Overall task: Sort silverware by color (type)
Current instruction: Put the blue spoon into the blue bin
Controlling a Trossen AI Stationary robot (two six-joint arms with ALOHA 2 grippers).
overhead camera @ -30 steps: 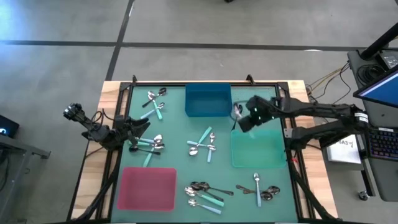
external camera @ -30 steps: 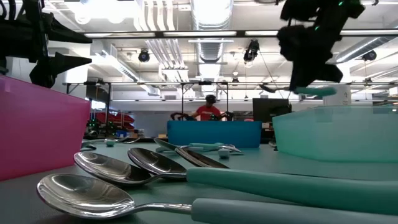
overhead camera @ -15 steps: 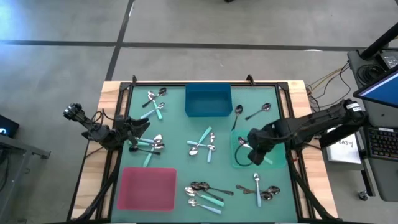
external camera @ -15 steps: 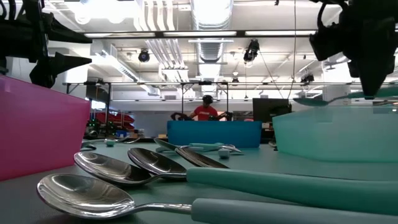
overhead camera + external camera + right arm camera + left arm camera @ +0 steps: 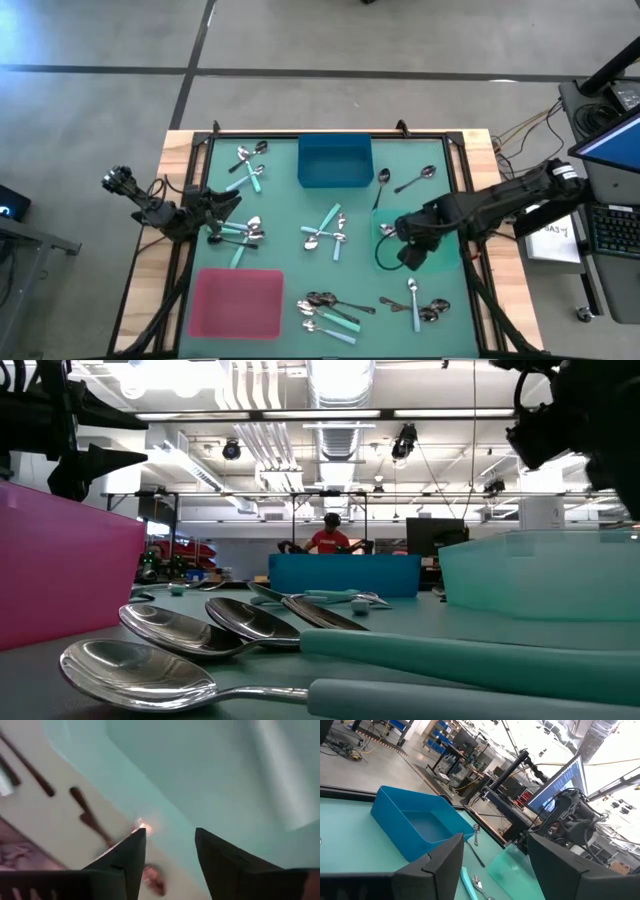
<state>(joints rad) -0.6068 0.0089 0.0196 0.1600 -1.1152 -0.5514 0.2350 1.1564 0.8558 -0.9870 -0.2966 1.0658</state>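
Observation:
Small spoons lie in loose groups on the green mat: far left [image 5: 248, 165], left [image 5: 238, 232], middle [image 5: 328, 235], near middle [image 5: 330, 310], near right [image 5: 418, 305], and two dark-handled ones [image 5: 405, 182] right of the blue tray. My right gripper [image 5: 408, 252] hangs open over the left part of the pale green tray [image 5: 440, 235]; nothing is between its fingers [image 5: 170, 855]. A pale teal handle [image 5: 280, 780] seems to lie inside that tray. My left gripper [image 5: 222, 203] waits open at the table's left, beside the left group.
A blue tray [image 5: 335, 162] stands at the far middle and a pink tray [image 5: 240, 302] at the near left. A black frame [image 5: 462, 200] runs around the mat. A person in red [image 5: 333, 540] stands far off in the room behind.
My right gripper has carried a teal-handled spoon from beside the blue tray's right corner toward the near edge, to above the green tray. The spoon hung level under its fingers half a second ago; it no longer shows there.

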